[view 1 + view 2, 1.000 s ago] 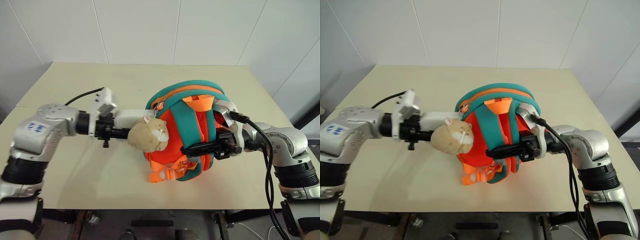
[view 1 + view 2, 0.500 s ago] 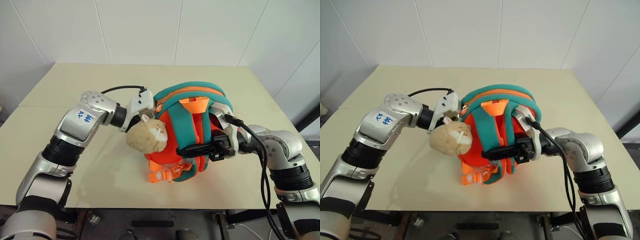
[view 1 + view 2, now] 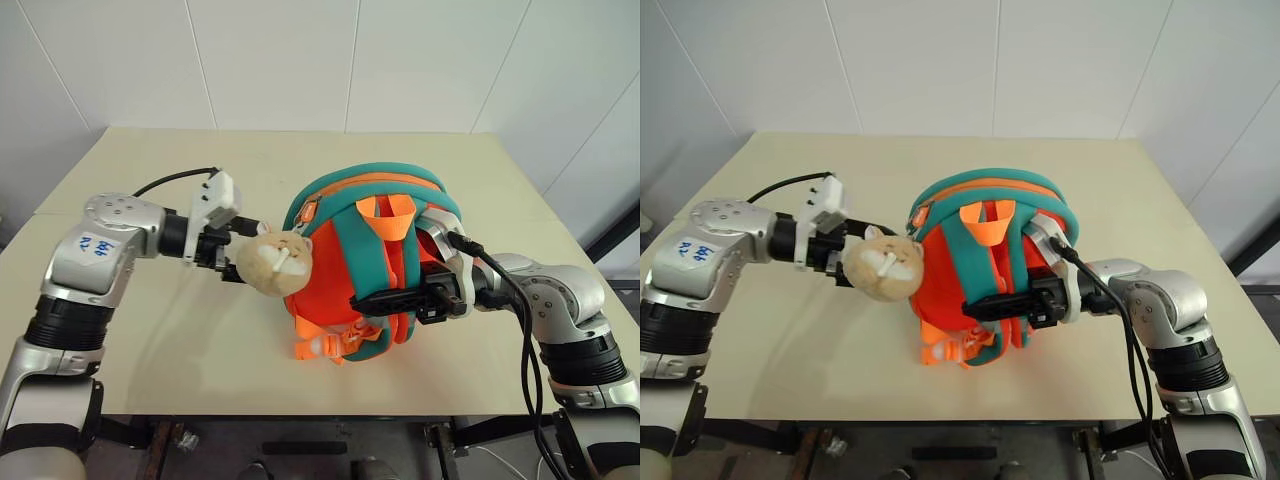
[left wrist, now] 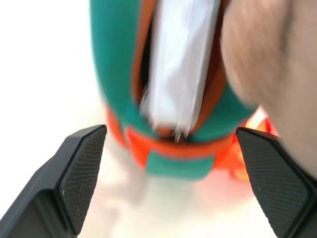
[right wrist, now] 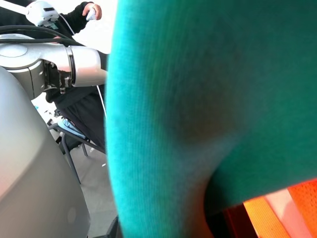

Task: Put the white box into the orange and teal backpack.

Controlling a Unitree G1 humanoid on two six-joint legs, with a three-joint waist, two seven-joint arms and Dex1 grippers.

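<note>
Backpack [image 3: 375,260] upright mid-table [image 3: 150,340], box [image 4: 181,64] inside its opening; left gripper [image 3: 232,258] just left, beside plush head [image 3: 275,262]; right gripper [image 3: 385,300] at its front strap

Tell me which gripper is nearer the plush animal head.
Left. The left gripper sits right beside the plush animal head; the right gripper is across the orange and teal backpack, at its straps.

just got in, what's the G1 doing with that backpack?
It is packing the white box into the orange and teal backpack on the table. The box sits inside the bag's open side. The left gripper is open and empty beside the plush head. The right gripper is shut on a teal strap, holding the bag upright.
</note>
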